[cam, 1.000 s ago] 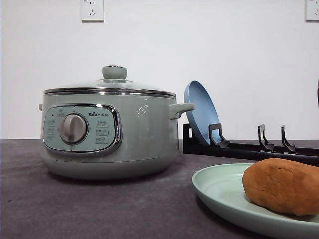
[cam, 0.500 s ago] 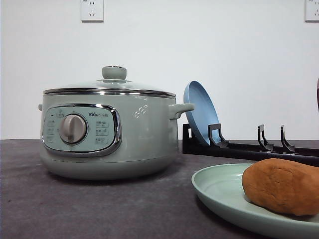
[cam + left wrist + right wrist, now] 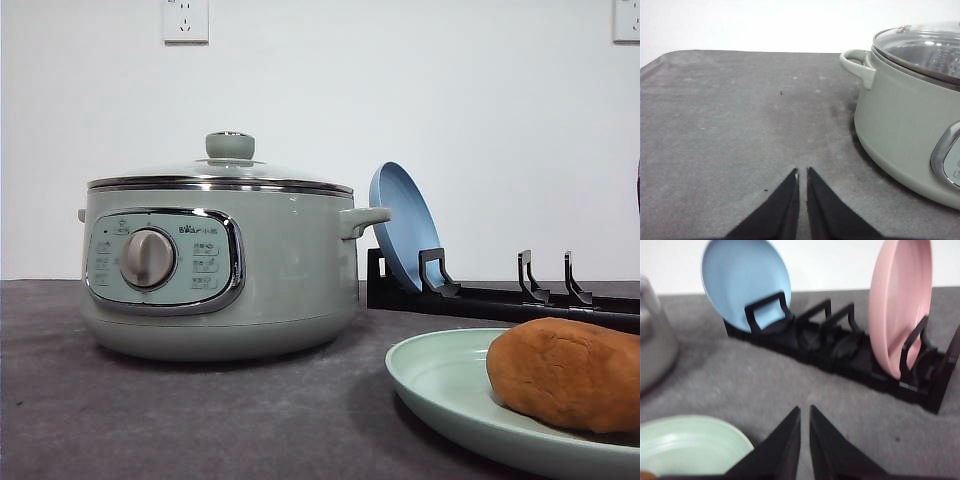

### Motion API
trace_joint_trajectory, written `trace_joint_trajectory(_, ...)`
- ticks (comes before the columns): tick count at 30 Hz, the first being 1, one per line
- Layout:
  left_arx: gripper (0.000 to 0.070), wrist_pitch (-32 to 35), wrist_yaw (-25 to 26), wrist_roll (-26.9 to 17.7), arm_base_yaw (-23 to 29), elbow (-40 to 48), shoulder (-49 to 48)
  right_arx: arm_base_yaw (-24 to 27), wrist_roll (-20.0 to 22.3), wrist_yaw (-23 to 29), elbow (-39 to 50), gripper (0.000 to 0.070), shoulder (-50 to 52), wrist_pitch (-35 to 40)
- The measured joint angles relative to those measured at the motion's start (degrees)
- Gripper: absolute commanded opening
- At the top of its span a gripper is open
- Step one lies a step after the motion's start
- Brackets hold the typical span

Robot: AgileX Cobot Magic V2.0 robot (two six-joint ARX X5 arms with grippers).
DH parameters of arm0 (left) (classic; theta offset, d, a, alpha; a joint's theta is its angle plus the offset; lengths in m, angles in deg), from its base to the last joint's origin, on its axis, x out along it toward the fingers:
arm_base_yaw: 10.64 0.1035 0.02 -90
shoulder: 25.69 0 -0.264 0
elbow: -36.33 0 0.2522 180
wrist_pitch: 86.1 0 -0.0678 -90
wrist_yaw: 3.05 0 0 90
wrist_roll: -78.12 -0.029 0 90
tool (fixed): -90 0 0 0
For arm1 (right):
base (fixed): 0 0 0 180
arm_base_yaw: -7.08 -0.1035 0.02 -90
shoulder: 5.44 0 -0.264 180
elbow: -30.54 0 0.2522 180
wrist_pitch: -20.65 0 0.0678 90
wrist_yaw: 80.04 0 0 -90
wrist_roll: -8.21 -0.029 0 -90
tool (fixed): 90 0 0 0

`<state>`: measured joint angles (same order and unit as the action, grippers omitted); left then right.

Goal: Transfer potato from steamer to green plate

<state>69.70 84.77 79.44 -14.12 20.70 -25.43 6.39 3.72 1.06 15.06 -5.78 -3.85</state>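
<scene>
potato (image 3: 566,374) sits on the green plate (image 3: 440,385) at the table's (image 3: 200,420) near edge. both grippers, left (image 3: 802,172) and right (image 3: 804,410), fingers pressed together, empty. steamer (image 3: 220,265) lidded behind, blue plate (image 3: 400,222) racked beyond.

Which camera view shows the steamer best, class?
The front view: the whole steamer shows, with dial, panel and knobbed lid on. The left wrist view shows one side with a handle and lid edge; the right wrist view shows a blurred edge.
</scene>
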Motion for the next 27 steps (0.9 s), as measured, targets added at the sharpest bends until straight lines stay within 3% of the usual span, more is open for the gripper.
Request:
trace_joint_trajectory(15,0.0022,0.0,0.0,-0.2,0.0,0.0,0.0,-1.0,6.0,4.5,0.6,0.0021,0.0,1.1)
trace_joint_trajectory(27,0.0022,0.0,0.0,-0.3,0.0,0.0,0.0,-1.8,6.2,4.4,0.7,0.0021,0.0,1.1)
